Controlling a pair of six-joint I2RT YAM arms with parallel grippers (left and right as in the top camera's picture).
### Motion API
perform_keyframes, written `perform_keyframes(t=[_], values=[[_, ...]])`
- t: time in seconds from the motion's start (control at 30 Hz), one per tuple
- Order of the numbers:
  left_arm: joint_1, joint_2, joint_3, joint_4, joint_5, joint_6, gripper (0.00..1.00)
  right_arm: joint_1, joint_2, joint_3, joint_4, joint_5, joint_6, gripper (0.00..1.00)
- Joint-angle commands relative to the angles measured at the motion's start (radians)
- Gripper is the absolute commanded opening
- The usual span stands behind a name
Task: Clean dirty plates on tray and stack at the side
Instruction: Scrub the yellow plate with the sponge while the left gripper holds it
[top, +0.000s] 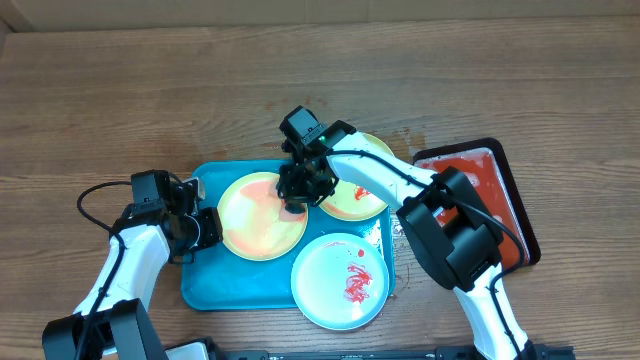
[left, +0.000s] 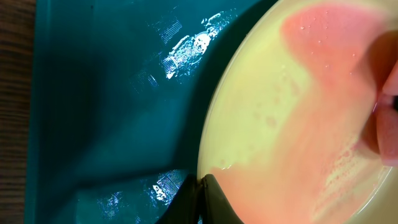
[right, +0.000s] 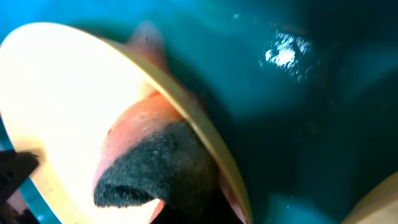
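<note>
Overhead: all three plates lie on the tray (top: 205, 290), none stacked on the bench (top: 100, 100) beside it. The first yellow-green plate (top: 250, 225) in the tray's left half is pink-smeared, while the second yellow-green plate (top: 368, 198) at its far right and the blue-white plate (top: 330, 290) at its near right show red sauce, so cleaning looks barely begun. Left wrist: the left gripper (left: 201, 200) has its jaws closed on the first plate's rim near the tray's left edge. Right wrist: the right gripper (top: 296, 198) has its jaws clamped on a dark sponge (right: 149, 174) pressed against that plate's rim.
</note>
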Motion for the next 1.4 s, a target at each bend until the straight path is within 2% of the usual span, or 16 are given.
perform_keyframes(t=[0.0, 0.23, 0.43, 0.67, 1.13, 1.37], values=[[0.005, 0.003, -0.003, -0.008, -0.022, -0.008, 0.04, 0.034, 0.075, -0.037, -0.043, 0.064, -0.032, 0.04], [0.005, 0.003, -0.003, -0.008, -0.021, -0.015, 0.05, 0.124, 0.099, -0.037, 0.006, -0.086, -0.001, 0.04], [0.005, 0.003, -0.003, -0.011, -0.021, -0.015, 0.04, 0.166, 0.105, -0.037, 0.078, -0.108, 0.053, 0.04], [0.005, 0.003, -0.003, -0.012, -0.021, -0.016, 0.04, 0.152, 0.105, -0.037, 0.2, -0.115, 0.154, 0.04], [0.005, 0.003, -0.003, -0.011, -0.021, -0.026, 0.05, 0.119, 0.105, -0.037, 0.413, -0.148, 0.151, 0.04], [0.005, 0.003, -0.003, -0.011, -0.022, -0.034, 0.05, 0.071, 0.105, -0.036, 0.472, -0.059, 0.173, 0.04]])
